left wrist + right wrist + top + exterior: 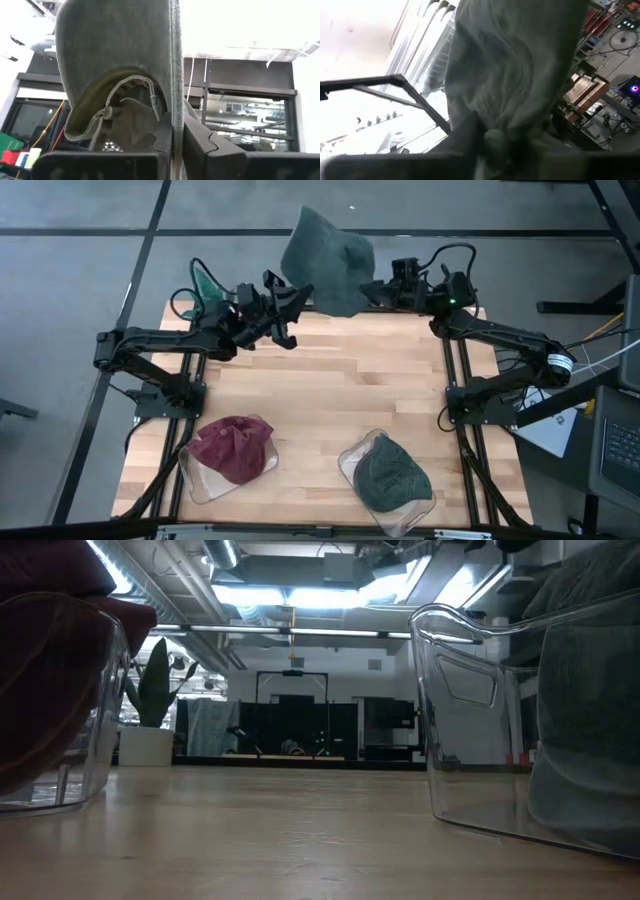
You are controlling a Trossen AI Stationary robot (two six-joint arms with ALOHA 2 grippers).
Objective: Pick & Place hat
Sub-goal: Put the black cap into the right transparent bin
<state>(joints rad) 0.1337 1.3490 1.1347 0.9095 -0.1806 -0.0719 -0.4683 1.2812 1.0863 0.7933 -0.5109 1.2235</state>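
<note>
- Left gripper sits at the far edge of the table, its fingers pressed together on the edge of the grey-green hat, pinching the fabric between them.
- Right gripper meets the same hat from the opposite side; the cloth bunches right at its fingers and it appears to be pinching the hat too, though the fingers themselves are hidden under the folds.
- Between the 2 grippers the hat hangs lifted above the table's far edge, most of it spread beyond the wood.
- Risk: both holds look like thin pinches on fabric, so if the arms pull apart or move out of step, the cloth could slip from 1 side and swing, or drop past the far edge out of reach.
- Risk: if either pinch lets go early, the hat would dangle from a single point and be hard to lower tidily.
- Both clear bins near the front are already filled, the left bin with a red hat and the right bin with a dark green hat, so neither offers an obvious free spot.
- Open room: the broad bare middle of the wooden table lies free between arms and bins.
</note>
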